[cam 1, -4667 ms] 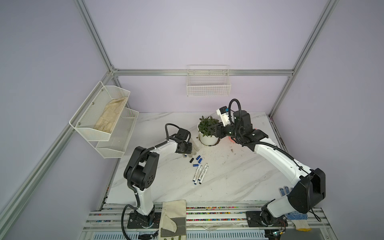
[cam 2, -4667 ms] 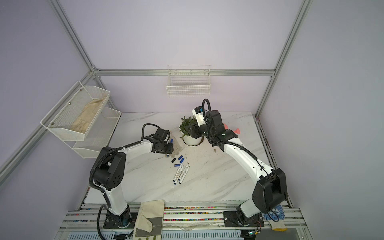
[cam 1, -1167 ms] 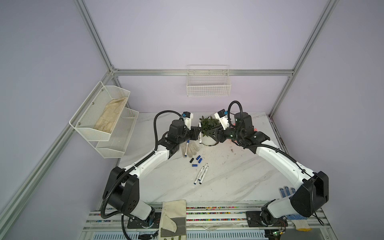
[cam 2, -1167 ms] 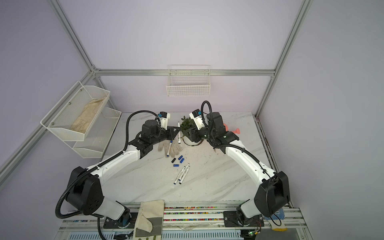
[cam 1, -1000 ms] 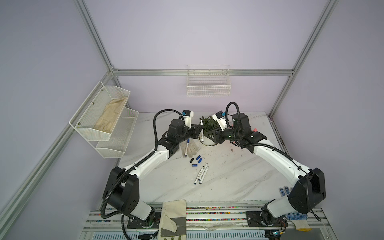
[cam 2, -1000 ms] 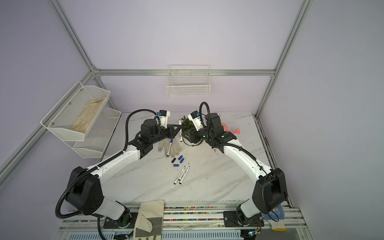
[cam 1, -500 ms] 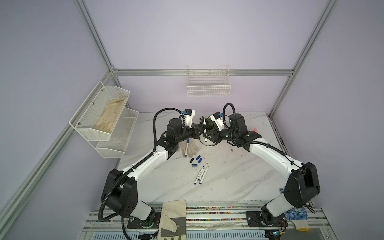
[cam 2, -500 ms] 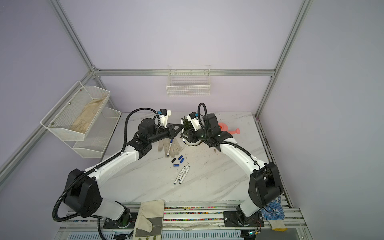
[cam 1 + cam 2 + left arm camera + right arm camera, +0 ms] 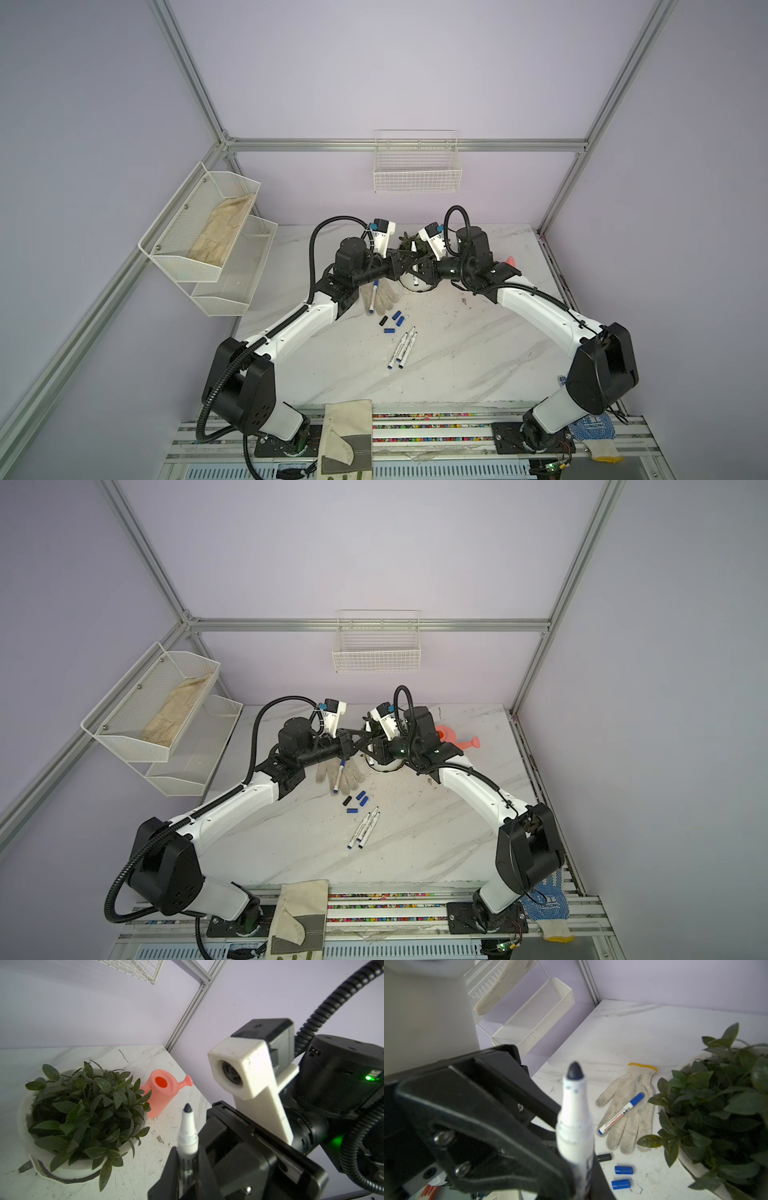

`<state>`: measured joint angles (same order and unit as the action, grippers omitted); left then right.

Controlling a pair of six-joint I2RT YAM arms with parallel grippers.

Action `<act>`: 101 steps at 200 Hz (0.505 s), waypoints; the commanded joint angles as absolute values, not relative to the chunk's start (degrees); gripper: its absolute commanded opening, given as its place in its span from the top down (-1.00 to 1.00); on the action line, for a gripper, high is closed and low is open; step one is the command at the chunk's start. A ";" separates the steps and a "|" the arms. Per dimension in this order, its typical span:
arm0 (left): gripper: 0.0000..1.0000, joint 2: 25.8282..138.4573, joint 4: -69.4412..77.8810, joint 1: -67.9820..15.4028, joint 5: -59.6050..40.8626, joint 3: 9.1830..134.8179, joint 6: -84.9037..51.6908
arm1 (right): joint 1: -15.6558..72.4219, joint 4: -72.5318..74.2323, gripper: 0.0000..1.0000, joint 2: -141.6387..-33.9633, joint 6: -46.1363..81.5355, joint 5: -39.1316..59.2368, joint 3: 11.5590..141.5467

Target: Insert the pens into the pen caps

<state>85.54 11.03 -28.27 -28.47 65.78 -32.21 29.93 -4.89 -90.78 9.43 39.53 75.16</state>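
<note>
An uncapped white pen (image 9: 188, 1132) with a dark tip stands upright over the plant pot, also seen as the pen (image 9: 574, 1115) in the right wrist view. My left gripper (image 9: 187, 1167) is shut on its barrel. My right gripper (image 9: 583, 1178) is shut on the same pen from the opposite side. In both top views the left gripper (image 9: 404, 266) and the right gripper (image 9: 420, 268) meet nose to nose. A blue-capped pen (image 9: 373, 296) lies on a glove. Three uncapped pens (image 9: 402, 348) lie mid-table. Loose blue caps (image 9: 398, 318) and a black cap (image 9: 383, 321) lie beside them.
A potted plant (image 9: 417, 283) stands under the grippers, with a pink watering can (image 9: 455, 739) to its right. The work glove (image 9: 386, 296) lies left of the pot. A two-tier mesh shelf (image 9: 208, 249) hangs on the left wall and a wire basket (image 9: 417, 172) on the back wall.
My right gripper has barely moved and has closed on the pen. The left gripper has picked up the pen and risen to meet the right gripper.
</note>
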 commanded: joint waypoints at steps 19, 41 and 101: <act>0.38 83.12 9.90 -28.92 -29.15 62.87 -30.80 | 29.80 -1.57 0.93 -90.59 9.42 40.03 76.58; 0.05 78.54 7.52 -28.35 -26.99 60.82 -27.20 | 28.84 -0.64 0.96 -89.37 9.25 39.12 76.07; -0.04 74.81 -0.61 -27.65 -30.17 56.91 -20.48 | 26.66 0.00 0.96 -88.51 10.30 41.59 76.20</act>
